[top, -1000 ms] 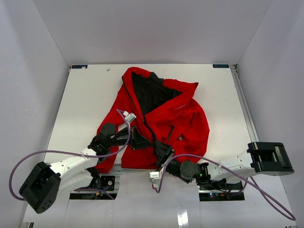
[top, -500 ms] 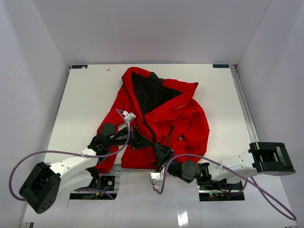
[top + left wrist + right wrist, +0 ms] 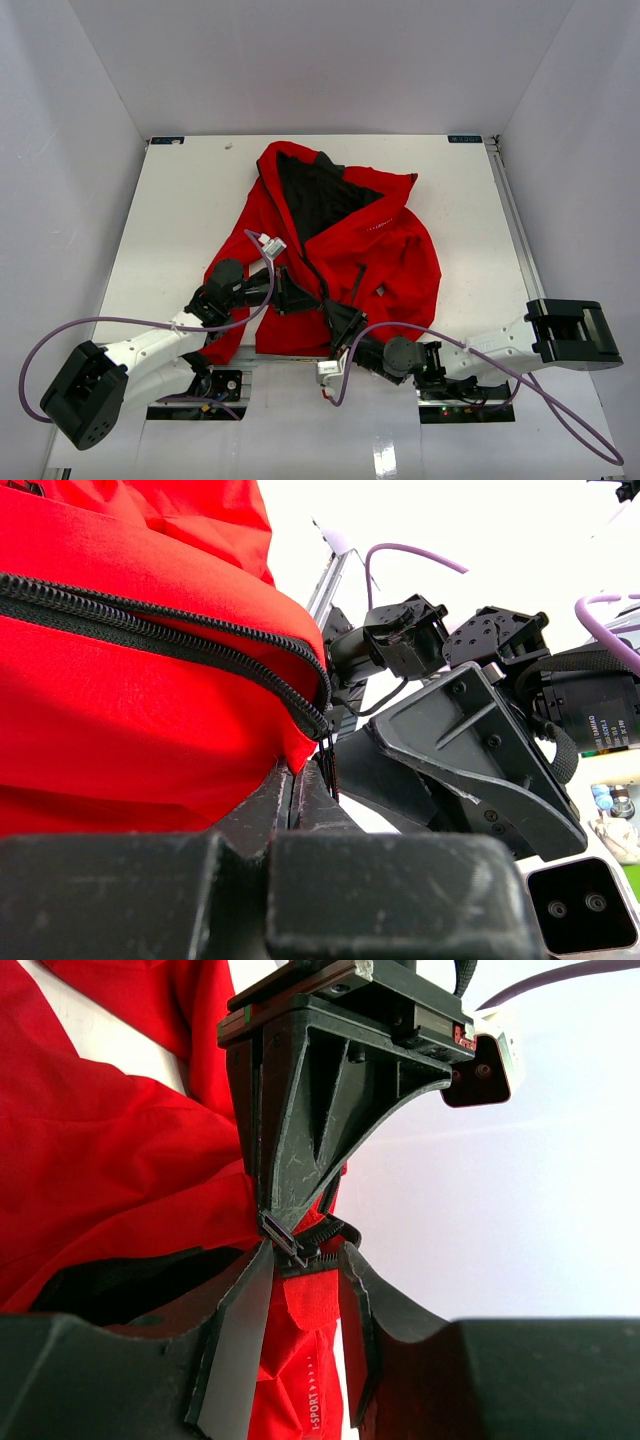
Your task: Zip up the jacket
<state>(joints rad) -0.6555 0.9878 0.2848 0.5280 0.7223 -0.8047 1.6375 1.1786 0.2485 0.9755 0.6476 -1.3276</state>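
Note:
The red jacket (image 3: 350,240) lies open on the table, black lining up. Its dark zipper (image 3: 170,630) runs down to the near hem. My left gripper (image 3: 303,298) is at that hem; in the left wrist view its jaws (image 3: 295,780) are shut on the bottom end of the zipper edge. My right gripper (image 3: 343,322) is just right of it. In the right wrist view it (image 3: 305,1290) is open, its fingers (image 3: 245,1310) on either side of the zipper slider (image 3: 290,1240) and a red hem tab. The left gripper's fingers (image 3: 300,1130) pinch just above the slider.
The table's near edge (image 3: 300,362) runs just under the hem and both wrists. Purple cables (image 3: 90,325) loop from each arm. White walls enclose the table on three sides. The right arm's wrist and camera (image 3: 560,690) sit close beside my left fingers.
The right gripper has closed partway but hardly moved. The left gripper and the jacket have hardly moved.

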